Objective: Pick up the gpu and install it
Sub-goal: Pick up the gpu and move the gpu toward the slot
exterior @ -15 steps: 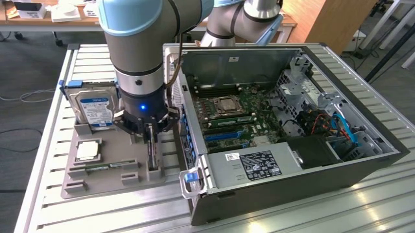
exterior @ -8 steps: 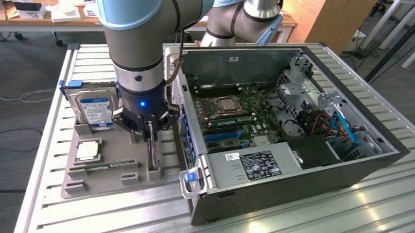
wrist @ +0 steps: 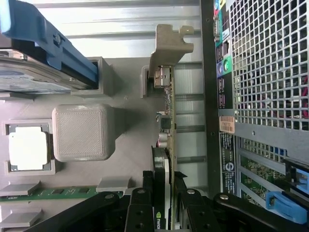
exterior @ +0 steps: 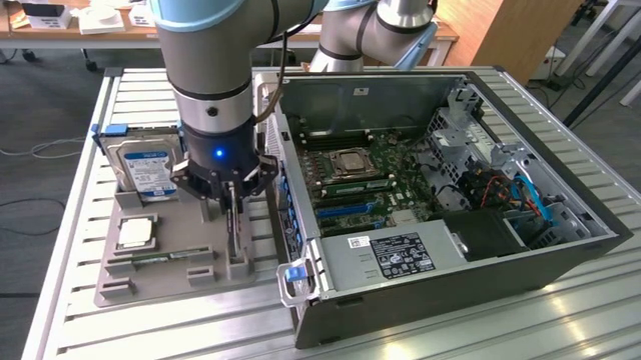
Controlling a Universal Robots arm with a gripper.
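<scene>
The gpu (exterior: pixel 236 234) stands on edge in a slot of the grey parts tray (exterior: pixel 150 289), beside the open computer case (exterior: pixel 421 300). My gripper (exterior: pixel 233 201) has come down from above over it. In the wrist view the dark card (wrist: pixel 167 121) runs away from me, with its beige metal bracket (wrist: pixel 169 46) at the far end resting in the tray's holder. My gripper (wrist: pixel 167 182) has a black finger against each face of the card and is shut on it. The card's lower edge still sits in the tray.
On the tray (wrist: pixel 130 145) also sit a hard drive (exterior: pixel 145 169) in a blue carrier, a processor (exterior: pixel 135 232) and a green memory stick (exterior: pixel 161 257). The case holds the motherboard (exterior: pixel 361 180), blue card slots (exterior: pixel 346 210) and a power supply (exterior: pixel 401 255). Its perforated rear wall (wrist: pixel 260 72) is close beside the card.
</scene>
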